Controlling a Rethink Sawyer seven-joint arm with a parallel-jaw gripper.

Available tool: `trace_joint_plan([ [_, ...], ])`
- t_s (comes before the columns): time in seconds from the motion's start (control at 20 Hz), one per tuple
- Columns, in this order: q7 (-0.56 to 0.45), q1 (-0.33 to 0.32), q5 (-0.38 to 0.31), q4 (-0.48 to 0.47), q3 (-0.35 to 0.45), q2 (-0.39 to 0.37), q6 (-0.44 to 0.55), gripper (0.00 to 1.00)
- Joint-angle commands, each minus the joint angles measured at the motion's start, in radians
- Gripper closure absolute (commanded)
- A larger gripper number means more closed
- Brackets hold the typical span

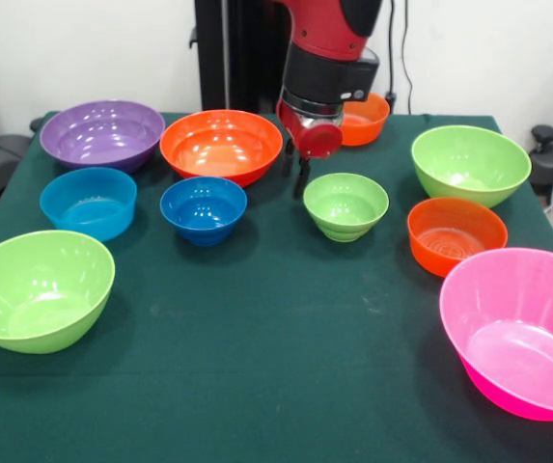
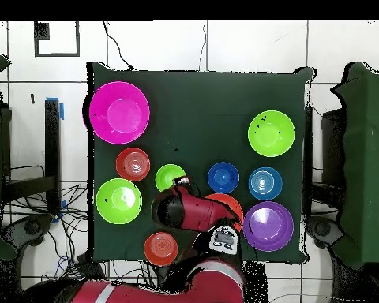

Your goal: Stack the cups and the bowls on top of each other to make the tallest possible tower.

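Note:
Several plastic bowls stand apart on the green table (image 1: 276, 367); none sits on another, so no tower shows. In the front view they are a purple bowl (image 1: 102, 133), a big orange bowl (image 1: 221, 145), a small orange bowl (image 1: 365, 118) behind the arm, two blue bowls (image 1: 89, 201) (image 1: 204, 208), a small green bowl (image 1: 345, 204), lime green bowls (image 1: 470, 162) (image 1: 40, 287), an orange bowl (image 1: 456, 234) and a pink bowl (image 1: 522, 328). My gripper (image 1: 295, 176) hangs low between the big orange bowl and the small green bowl, open and empty. In the overhead view the arm (image 2: 194, 211) covers it.
The pedestal stands at the table's far edge. In the overhead view the arm hides part of the big orange bowl (image 2: 227, 201). The pink bowl (image 2: 119, 112) and a lime green bowl (image 2: 271, 132) lie farthest from the base.

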Motion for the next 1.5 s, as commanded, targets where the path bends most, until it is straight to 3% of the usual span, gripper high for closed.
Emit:
trace_joint_plan([
  [0.05,0.020,-0.005,0.019,-0.053,0.091,-0.007,0.103,0.00],
  [0.5,-0.006,-0.046,-0.001,-0.004,0.124,-0.083,0.144,0.00],
  [0.75,0.001,-0.046,-0.001,-0.012,0.124,-0.071,0.133,0.00],
  [1.5,0.053,0.069,0.079,-0.184,0.064,0.019,0.233,0.00],
])
